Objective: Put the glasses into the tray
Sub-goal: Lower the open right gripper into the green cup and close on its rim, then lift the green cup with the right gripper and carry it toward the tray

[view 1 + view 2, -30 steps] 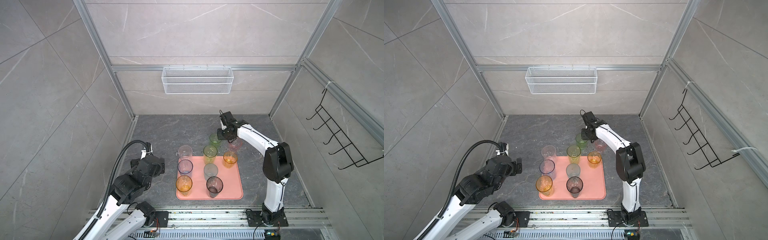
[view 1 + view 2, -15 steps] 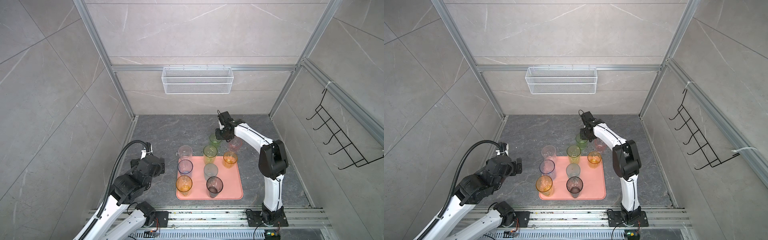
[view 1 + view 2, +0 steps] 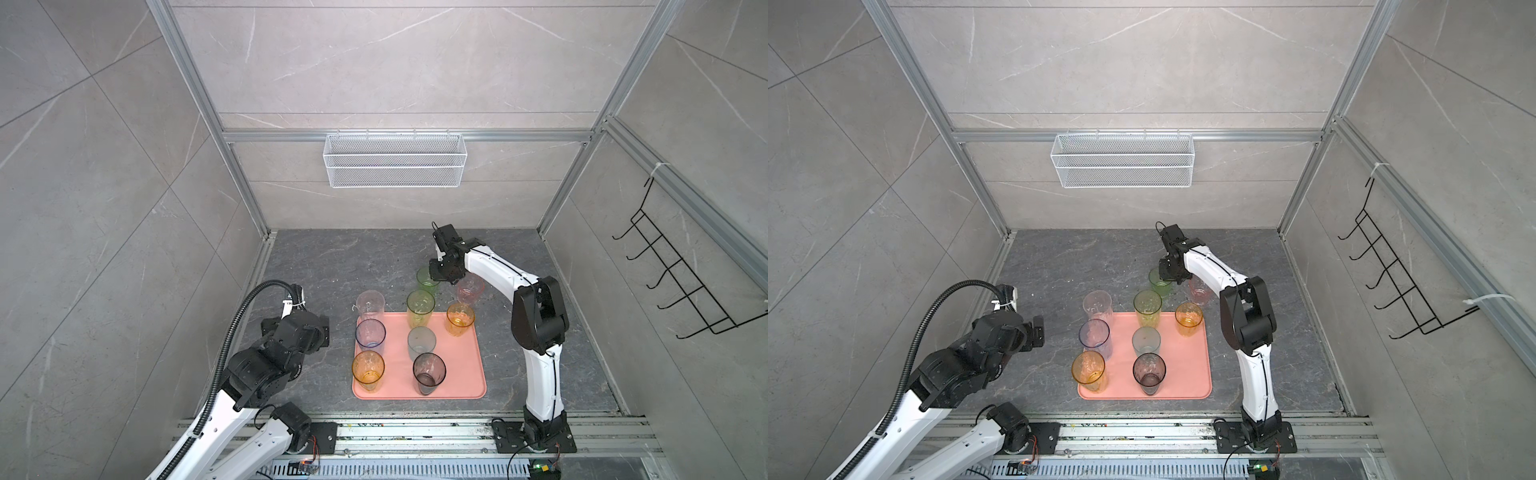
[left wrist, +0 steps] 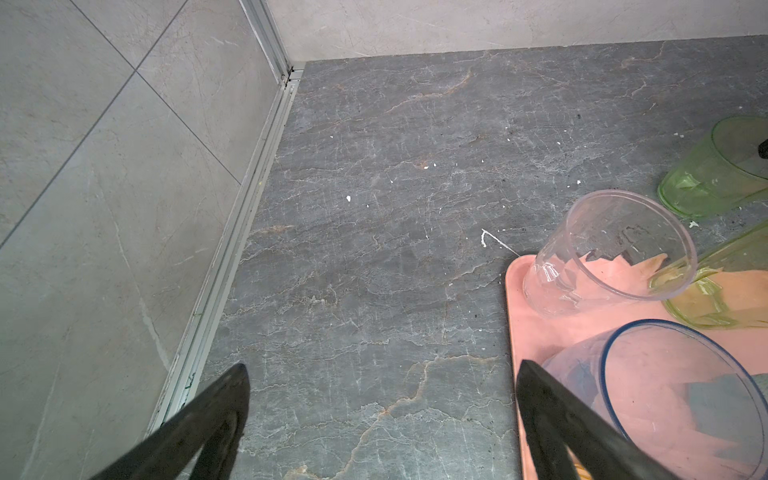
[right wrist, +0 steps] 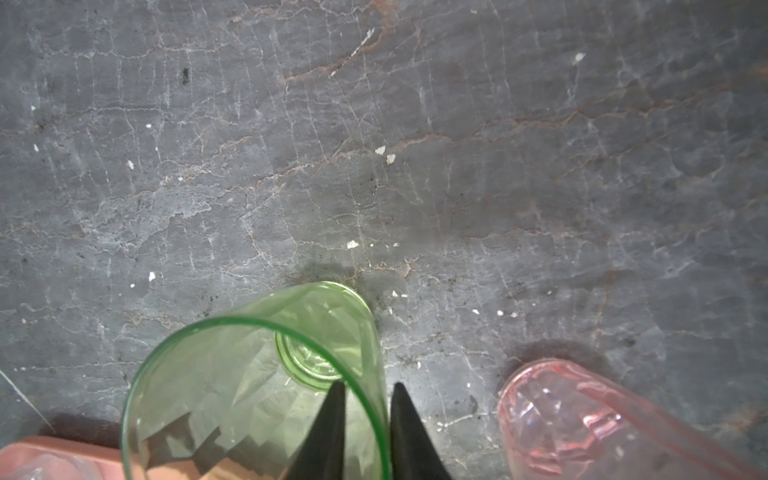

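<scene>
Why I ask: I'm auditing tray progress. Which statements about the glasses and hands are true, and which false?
1. The pink transparent tumbler stands on the salmon-pink plastic tray. False: it stands on the grey stone floor, off the tray.
2. The right hand straddles the rim of the short green transparent tumbler. True.
3. The left hand grips a glass. False: it is open and empty.
4. The smoky black transparent tumbler stands on the tray. True.
</scene>
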